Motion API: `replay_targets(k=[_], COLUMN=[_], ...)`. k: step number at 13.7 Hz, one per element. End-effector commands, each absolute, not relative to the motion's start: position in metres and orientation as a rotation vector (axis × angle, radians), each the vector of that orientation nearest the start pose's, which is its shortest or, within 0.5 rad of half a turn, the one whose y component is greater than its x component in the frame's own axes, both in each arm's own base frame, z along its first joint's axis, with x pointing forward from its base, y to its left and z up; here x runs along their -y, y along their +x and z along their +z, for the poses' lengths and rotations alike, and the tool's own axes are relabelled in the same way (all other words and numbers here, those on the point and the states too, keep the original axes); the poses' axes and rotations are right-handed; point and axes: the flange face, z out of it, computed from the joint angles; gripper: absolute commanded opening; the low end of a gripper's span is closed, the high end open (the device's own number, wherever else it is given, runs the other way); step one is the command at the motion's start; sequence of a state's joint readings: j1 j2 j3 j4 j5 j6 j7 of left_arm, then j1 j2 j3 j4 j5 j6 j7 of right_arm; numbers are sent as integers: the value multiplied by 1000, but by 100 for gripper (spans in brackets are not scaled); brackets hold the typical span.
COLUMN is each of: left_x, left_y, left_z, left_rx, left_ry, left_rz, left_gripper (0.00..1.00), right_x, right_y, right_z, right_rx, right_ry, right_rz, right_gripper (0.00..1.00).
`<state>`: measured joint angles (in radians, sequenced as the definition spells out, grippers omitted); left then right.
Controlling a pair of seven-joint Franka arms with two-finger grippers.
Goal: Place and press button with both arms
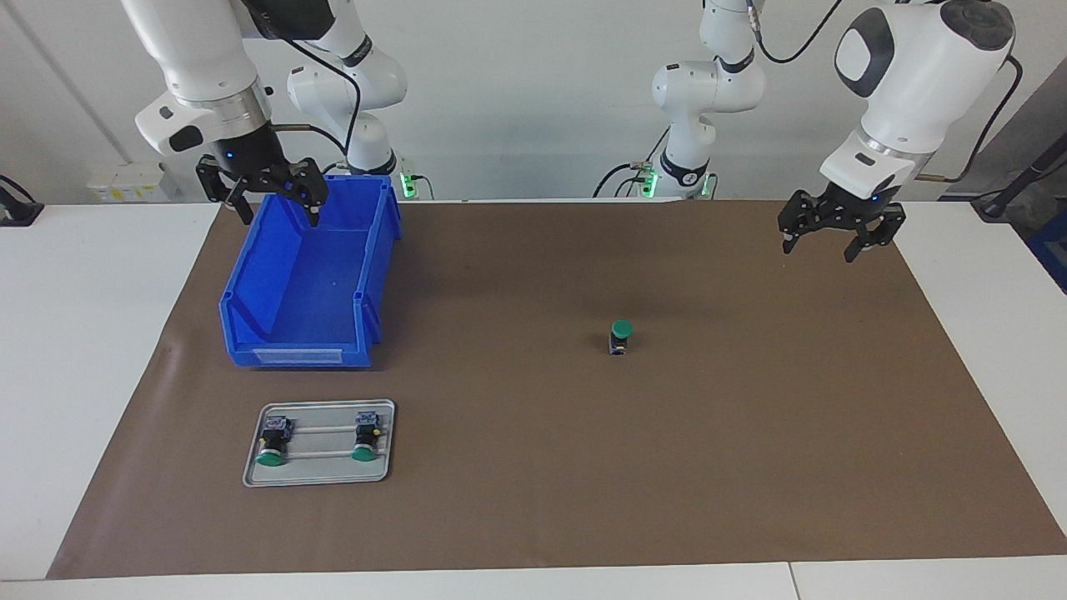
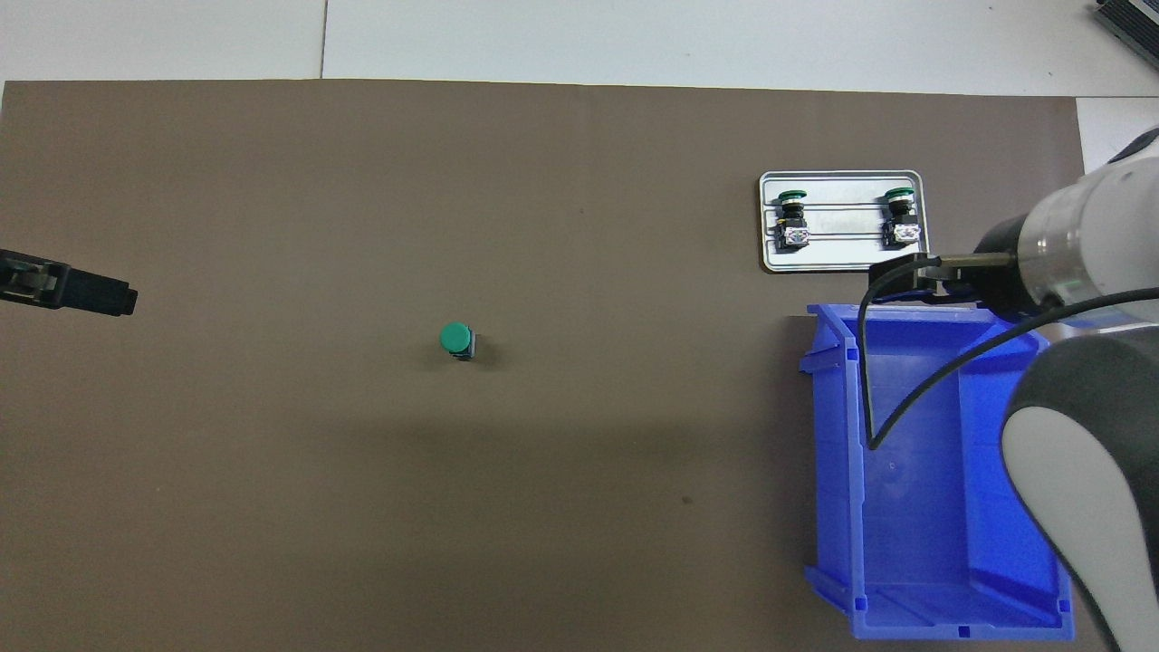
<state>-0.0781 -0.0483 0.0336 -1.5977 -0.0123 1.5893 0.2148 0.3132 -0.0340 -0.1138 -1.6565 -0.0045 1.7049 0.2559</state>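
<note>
Button upright on the worktop's brown mat, cap up; left gripper and right gripper, jaws released and empty, hang well apart from it; an off-centre press could topple it.

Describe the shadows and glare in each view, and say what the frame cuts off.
Facing view: soft, even light; the upright button casts only a faint shadow on the brown mat, and the metal tray shows no hard glare. Overhead view: a dim shadow lies beside the button; the tray gleams pale; the frame's edge cuts off the left gripper and the right arm.
</note>
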Motion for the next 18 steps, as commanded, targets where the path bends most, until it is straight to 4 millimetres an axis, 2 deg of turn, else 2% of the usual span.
replay_targets(k=[1,4,6,7,11,13,16,18], left_x=[21,20,21,21,20,20,22,21], left_y=[541,542,536,533,518,520,518,519], left_z=[664,676,677,669,653,654,653,654], left_rx=[-402,-393,-355,-303,-260,-260,-275,-270], left_ry=[-3111,-3113,-3113,-3120,-3124,-3124,-3123,-3123], left_rz=[-4,32,54,82,130,118,128,123], left_gripper=[100,100,100,100,100,100,100,100], right_x=[-141,-188,-222,-239,-315,-359,-412,-449], right_y=[547,552,559,560,566,569,565,562], right_z=[609,601,593,587,550,532,504,478], right_rx=[-95,-139,-180,-189,-184,-151,-103,-96], right_ry=[-3079,-3073,-3070,-3065,-3039,-3006,-2982,-2967], right_rz=[-157,-164,-168,-172,-186,-179,-211,-242], right_gripper=[100,100,100,100,100,100,100,100])
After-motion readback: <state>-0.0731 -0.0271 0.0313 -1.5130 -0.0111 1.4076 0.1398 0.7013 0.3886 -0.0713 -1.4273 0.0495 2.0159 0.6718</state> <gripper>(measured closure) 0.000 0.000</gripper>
